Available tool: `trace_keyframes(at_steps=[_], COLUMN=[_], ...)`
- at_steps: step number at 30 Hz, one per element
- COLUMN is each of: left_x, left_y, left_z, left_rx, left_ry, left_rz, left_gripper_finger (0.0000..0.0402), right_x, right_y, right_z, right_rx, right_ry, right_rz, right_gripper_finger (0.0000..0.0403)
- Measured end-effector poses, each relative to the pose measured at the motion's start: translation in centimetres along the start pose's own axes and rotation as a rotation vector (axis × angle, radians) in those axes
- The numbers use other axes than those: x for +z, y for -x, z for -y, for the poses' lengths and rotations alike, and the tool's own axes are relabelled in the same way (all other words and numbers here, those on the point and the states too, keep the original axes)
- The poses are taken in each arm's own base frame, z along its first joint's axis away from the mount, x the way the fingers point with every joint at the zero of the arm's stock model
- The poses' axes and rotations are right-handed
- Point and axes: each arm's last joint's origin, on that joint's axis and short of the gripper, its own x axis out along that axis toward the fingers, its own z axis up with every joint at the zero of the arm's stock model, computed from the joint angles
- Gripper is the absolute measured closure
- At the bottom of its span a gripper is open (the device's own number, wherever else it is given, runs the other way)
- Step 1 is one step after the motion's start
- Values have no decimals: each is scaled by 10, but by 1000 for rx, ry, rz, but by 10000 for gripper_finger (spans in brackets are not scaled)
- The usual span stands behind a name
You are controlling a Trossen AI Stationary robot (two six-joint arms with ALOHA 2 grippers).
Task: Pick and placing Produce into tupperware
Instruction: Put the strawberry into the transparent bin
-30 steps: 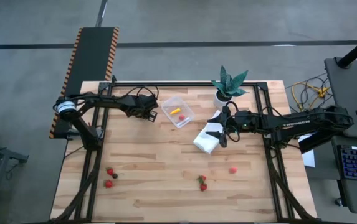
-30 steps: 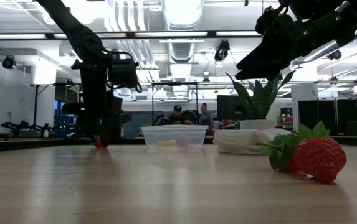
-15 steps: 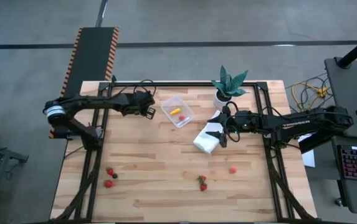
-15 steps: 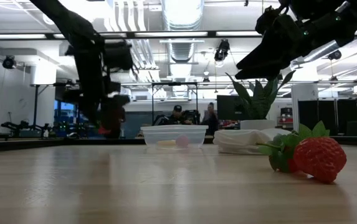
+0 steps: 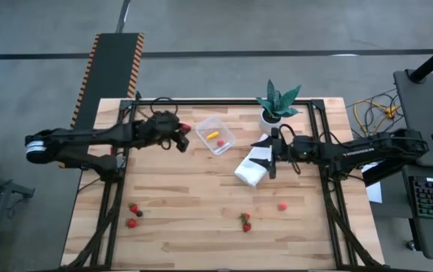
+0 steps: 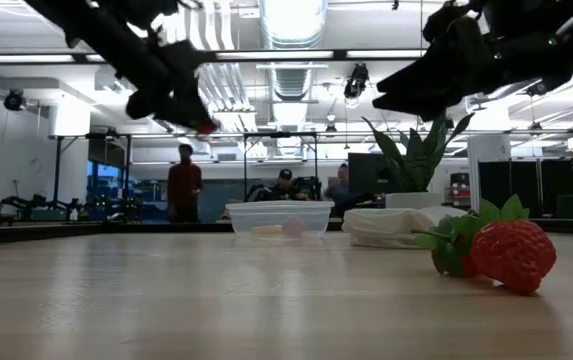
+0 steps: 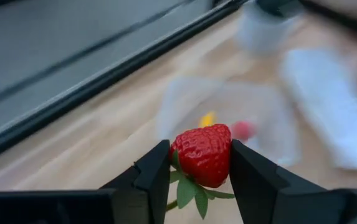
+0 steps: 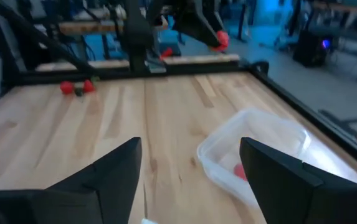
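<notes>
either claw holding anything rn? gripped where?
Left claw holds a small red toy strawberry with green leaves, pinched across its red body, leaves hanging below. Right claw is open and holds nothing.

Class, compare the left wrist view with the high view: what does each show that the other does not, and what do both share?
Only the left wrist view shows clearly that the left gripper is clamped on a red toy strawberry with green leaves.

Only the high view shows the loose red toy fruits on the wooden table, the whole green potted plant and the right gripper open over the folded white cloth.

Both show the small clear plastic tub holding a yellow-orange piece and a red piece.
</notes>
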Motion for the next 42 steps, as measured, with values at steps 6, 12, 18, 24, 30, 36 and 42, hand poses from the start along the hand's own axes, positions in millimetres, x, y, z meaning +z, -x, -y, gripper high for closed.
trace_keyframes(at_steps=[6,12,18,24,30,36,42], left_x=[3,3,0,-1,-2,-8,-13], left_y=[10,10,3,-7,-18,-33,-44], left_z=[15,21,26,37,48,55,60], left_rx=[-364,-585,-672,-785,-912,-994,-1075], left_ry=[-26,-29,-37,-52,-30,4,55], left_rz=[222,375,409,457,539,590,615], left_gripper_finger=[279,279,279,279,279,279,279], right_x=[-3,4,18,28,28,31,40], right_y=[7,10,8,7,5,-12,-34], right_z=[-2,-11,-21,-26,-30,-33,-38], right_rx=[22,53,84,97,112,108,95], right_ry=[49,146,219,257,268,296,385], right_rz=[138,226,278,311,308,281,273], right_gripper_finger=[143,150,156,154,156,153,126])
